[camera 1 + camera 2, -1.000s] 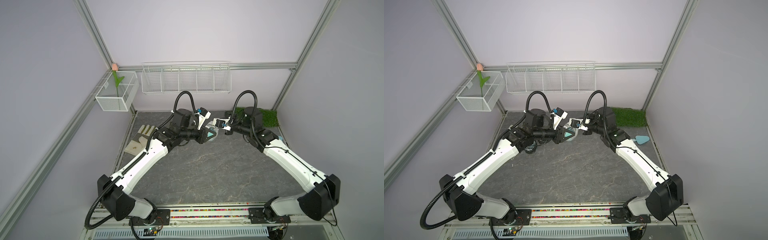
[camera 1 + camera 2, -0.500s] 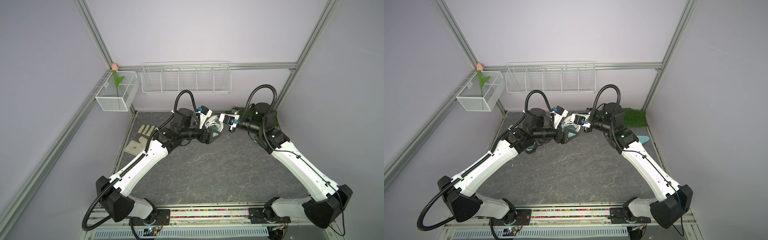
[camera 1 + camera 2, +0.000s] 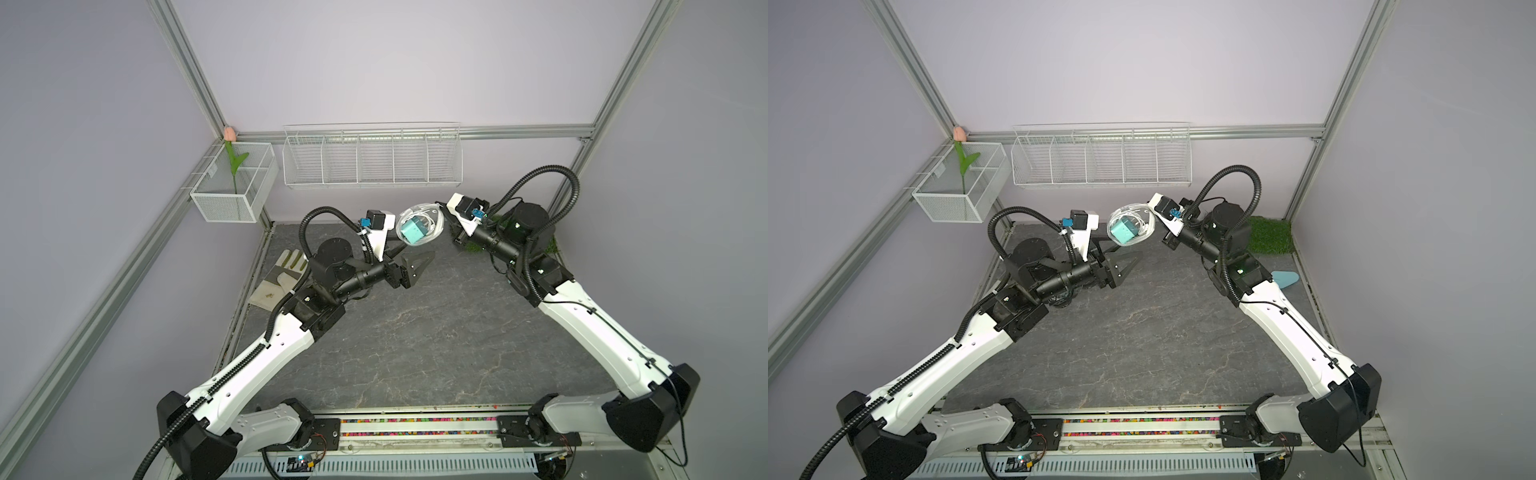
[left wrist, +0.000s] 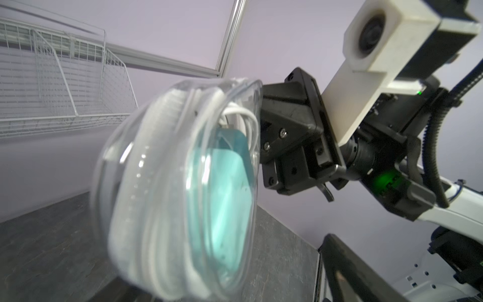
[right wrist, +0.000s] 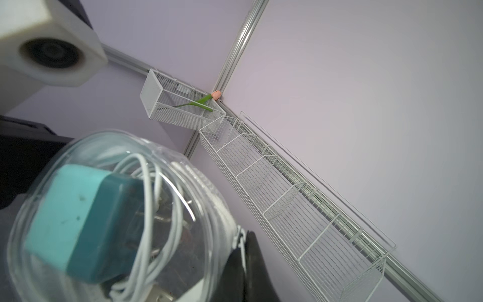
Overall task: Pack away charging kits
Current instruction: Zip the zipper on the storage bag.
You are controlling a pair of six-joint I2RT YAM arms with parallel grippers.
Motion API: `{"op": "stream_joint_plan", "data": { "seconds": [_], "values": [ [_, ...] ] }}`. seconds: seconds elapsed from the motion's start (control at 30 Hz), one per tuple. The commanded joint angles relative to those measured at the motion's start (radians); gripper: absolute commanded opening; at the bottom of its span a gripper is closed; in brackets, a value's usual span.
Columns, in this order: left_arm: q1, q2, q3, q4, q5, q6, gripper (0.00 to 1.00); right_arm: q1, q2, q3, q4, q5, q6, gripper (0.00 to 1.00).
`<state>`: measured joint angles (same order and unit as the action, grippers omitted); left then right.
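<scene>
Nothing readable; blurred marks on the clear case (image 5: 117, 217) may be lettering.

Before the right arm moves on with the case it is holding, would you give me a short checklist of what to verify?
1. Right end effector gripping the clear case: ok, shut on its edge, case held in the air.
2. Left end effector open: ok, jaws spread just below the case.
3. Teal adapter and white cable inside the case: ok.
4. Case fully latched: cannot tell.
5. Wire rack free to take it: ok, nothing shows in its compartments.
</scene>
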<state>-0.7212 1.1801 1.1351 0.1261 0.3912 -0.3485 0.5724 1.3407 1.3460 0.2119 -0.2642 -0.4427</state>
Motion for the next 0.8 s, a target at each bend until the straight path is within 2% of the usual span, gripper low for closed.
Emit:
{"op": "stream_joint_plan", "data": {
  "seconds": [0.0,0.1,0.2,0.3,0.4,0.43,0.5,0.53,0.6,0.67,0.73,0.77],
  "values": [
    [-0.001,0.01,-0.032,0.188,-0.034,-0.044,0.89,0.045,-0.036,-0.059,0.165,0.109,0.179,0.06],
    [0.0,0.006,-0.053,0.254,-0.066,-0.058,0.88,0.068,-0.04,-0.074,0.194,0.123,0.208,0.06],
    [0.003,-0.006,-0.079,0.315,-0.088,-0.067,0.82,0.091,-0.038,-0.073,0.192,0.133,0.196,0.06],
    [0.004,-0.014,-0.083,0.339,-0.097,-0.081,0.53,0.094,-0.028,-0.063,0.188,0.177,0.201,0.06],
    [0.005,-0.009,-0.075,0.348,-0.089,-0.095,0.33,0.093,-0.017,-0.047,0.167,0.223,0.201,0.06],
    [0.005,-0.01,-0.071,0.346,-0.088,-0.097,0.29,0.094,-0.015,-0.048,0.167,0.22,0.196,0.06],
    [0.005,-0.007,-0.065,0.34,-0.093,-0.098,0.28,0.094,-0.012,-0.056,0.171,0.203,0.19,0.06],
    [0.005,-0.007,-0.063,0.335,-0.103,-0.102,0.32,0.095,-0.012,-0.063,0.175,0.193,0.187,0.06],
    [0.006,-0.008,-0.067,0.342,-0.119,-0.111,0.59,0.095,-0.014,-0.076,0.184,0.193,0.186,0.06],
    [0.008,-0.011,-0.079,0.361,-0.138,-0.121,0.71,0.094,-0.02,-0.089,0.193,0.188,0.185,0.06],
    [0.011,-0.011,-0.081,0.378,-0.138,-0.125,0.71,0.096,-0.026,-0.093,0.19,0.179,0.185,0.06],
    [0.011,-0.011,-0.078,0.378,-0.137,-0.127,0.67,0.096,-0.026,-0.093,0.189,0.176,0.185,0.06]
  ]
}}
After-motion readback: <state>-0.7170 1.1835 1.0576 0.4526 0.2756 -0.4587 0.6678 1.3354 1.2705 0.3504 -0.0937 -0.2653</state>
